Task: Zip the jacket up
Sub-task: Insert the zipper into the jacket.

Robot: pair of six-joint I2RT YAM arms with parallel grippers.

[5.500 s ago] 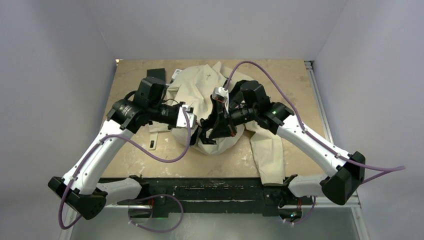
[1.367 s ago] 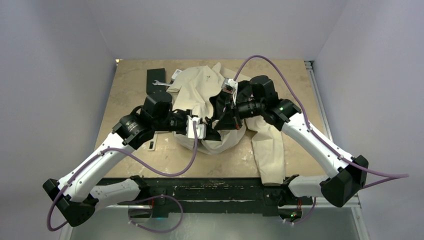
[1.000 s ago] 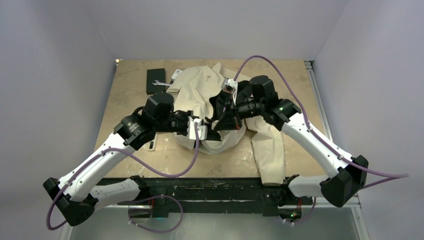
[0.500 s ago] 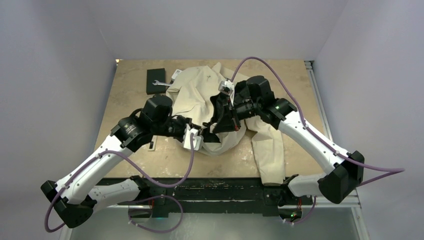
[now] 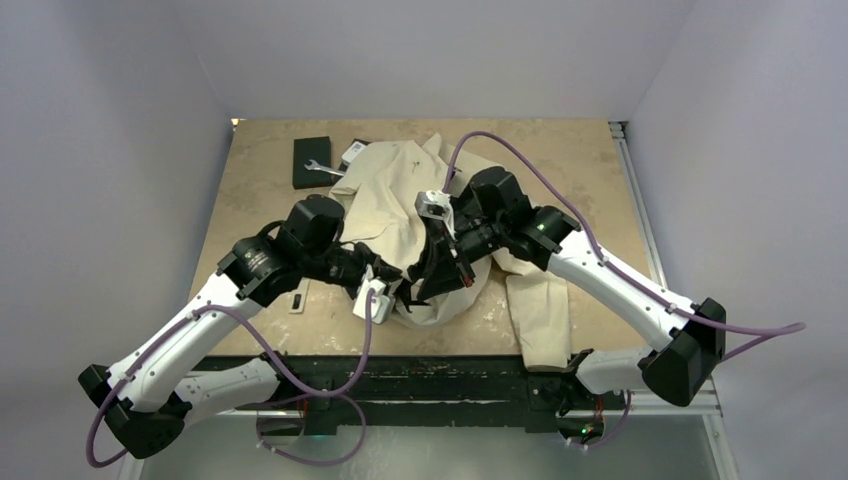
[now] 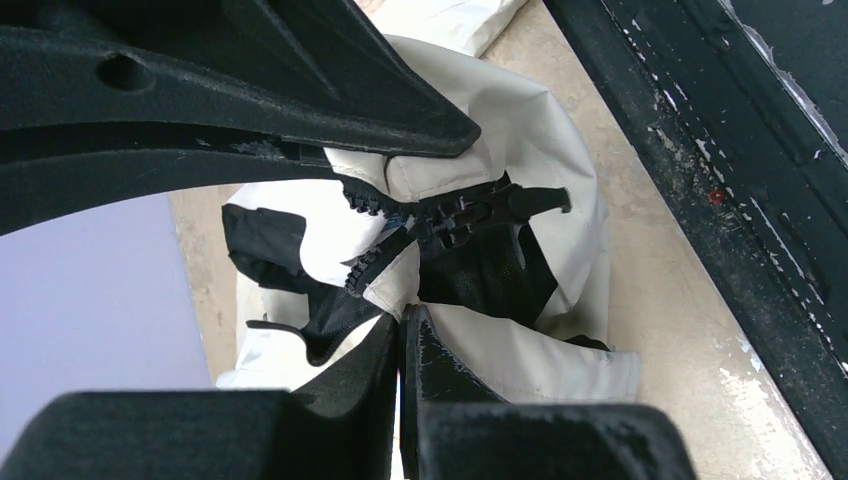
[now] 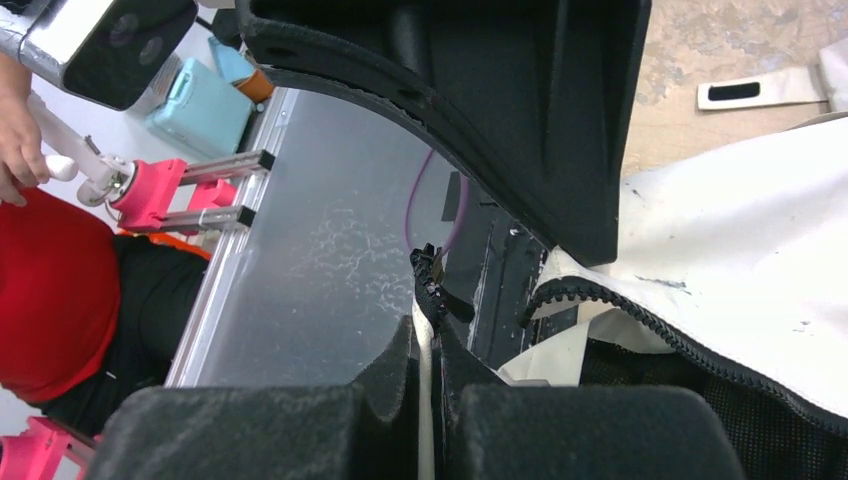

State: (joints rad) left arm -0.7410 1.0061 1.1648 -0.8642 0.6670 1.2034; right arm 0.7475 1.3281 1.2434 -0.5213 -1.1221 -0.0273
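Observation:
The cream jacket (image 5: 395, 195) lies bunched mid-table, its black lining showing at the open front. My left gripper (image 5: 388, 292) sits at the near hem; in the left wrist view its jaws (image 6: 402, 318) are shut on a corner of the jacket (image 6: 540, 130) just below the zipper teeth. The zipper slider (image 6: 450, 215) hangs above, where both rows of teeth meet. My right gripper (image 5: 445, 275) is close beside it to the right. In the right wrist view it (image 7: 428, 335) is shut on a thin cream strip of the jacket (image 7: 740, 220) edged with zipper teeth (image 7: 640, 310).
A black block (image 5: 310, 160) and a small silver wrench (image 5: 322, 168) lie at the back left. A small white strip (image 5: 297, 303) lies on the table left of the jacket. The black front rail (image 5: 440, 370) runs along the near edge. One sleeve (image 5: 540, 320) reaches that rail.
Both grippers have moved toward the near edge, staying shut. The left gripper went down; the jacket's front hem came with them toward the rail.

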